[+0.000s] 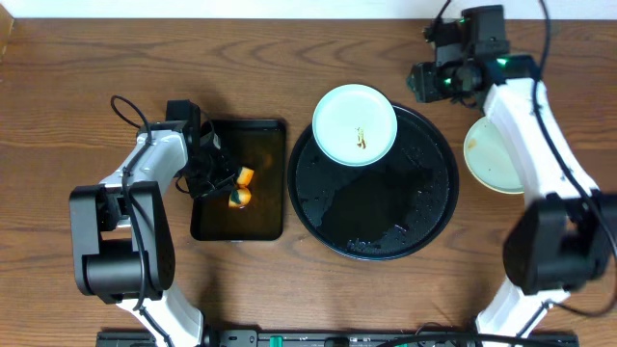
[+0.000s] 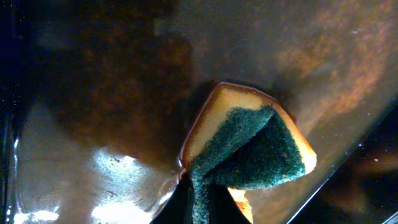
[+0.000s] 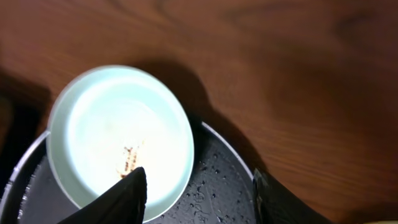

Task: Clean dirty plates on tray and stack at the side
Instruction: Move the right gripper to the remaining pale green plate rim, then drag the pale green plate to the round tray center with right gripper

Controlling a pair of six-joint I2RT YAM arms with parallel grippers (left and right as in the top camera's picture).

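One blue plate (image 1: 355, 125) sits on the tray (image 1: 386, 207), up at its far-left rim, and a brown smear (image 1: 362, 138) across its middle says that one isn't clean yet. A yellow plate (image 1: 485, 154) is already off the tray on the table (image 1: 77, 96) just to its right, half hidden under the right arm. I can't spot a third plate, so I'd call this partway through, with at least the blue one left to wipe and stack.

The left gripper (image 1: 220, 178) is over the rectangular tray (image 1: 260, 135) just left of the round tray, pinching a folded sponge (image 2: 249, 143). The right gripper (image 3: 196, 205) hovers past the tray's far-right edge, fingers partly open and holding nothing.

Room looks good: the rest of the tray is bare and wet, and the blue plate overhangs the raised rim a touch, a handy edge to grab. The tight spot is right of the tray, where arm and yellow plate crowd together
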